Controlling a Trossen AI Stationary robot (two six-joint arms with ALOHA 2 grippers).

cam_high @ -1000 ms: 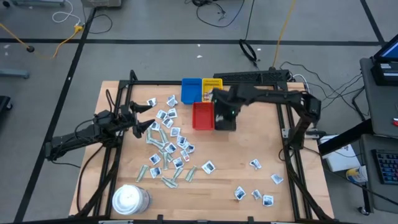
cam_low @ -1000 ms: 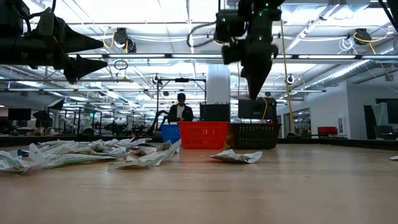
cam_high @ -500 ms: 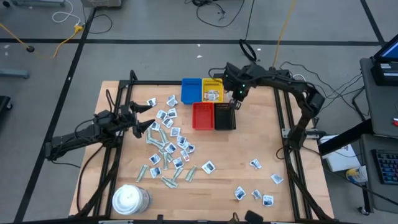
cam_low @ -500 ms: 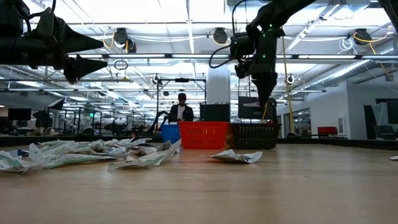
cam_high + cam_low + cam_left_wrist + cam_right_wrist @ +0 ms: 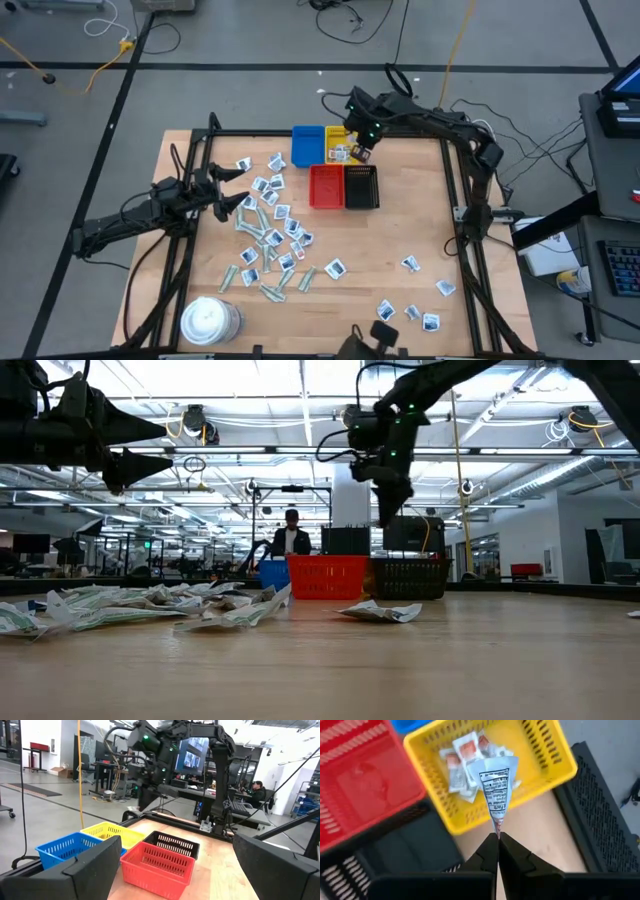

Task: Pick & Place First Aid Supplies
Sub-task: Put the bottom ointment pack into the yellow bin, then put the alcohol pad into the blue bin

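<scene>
My right gripper (image 5: 361, 150) hovers over the yellow tray (image 5: 338, 142) at the table's far side, shut on a white printed packet (image 5: 495, 785). Several packets (image 5: 462, 760) lie inside that tray. Many more first aid supplies lie flat on the wood in a pile (image 5: 270, 225) left of centre, with a few scattered near the right front (image 5: 410, 310). My left gripper (image 5: 240, 192) waits open, level, above the table's left side, with nothing between its fingers (image 5: 95, 865). My right gripper pinches the packet's narrow end (image 5: 496, 826) between its two fingertips. The fingers slant steeply down from above. The packet hangs below them, curled into a cone with its print showing, clear of the yellow tray (image 5: 545, 765) underneath.
A blue tray (image 5: 307, 145) stands left of the yellow one, with a red tray (image 5: 326, 186) and a black tray (image 5: 361, 187) just nearer. A big round white tub (image 5: 208, 320) sits at the near left corner. People show in the room beyond.
My right gripper, still shut, has travelled from above the red and black trays toward the table's far edge, then a little left, and now hangs over the yellow tray. It has rolled somewhat on the way.
</scene>
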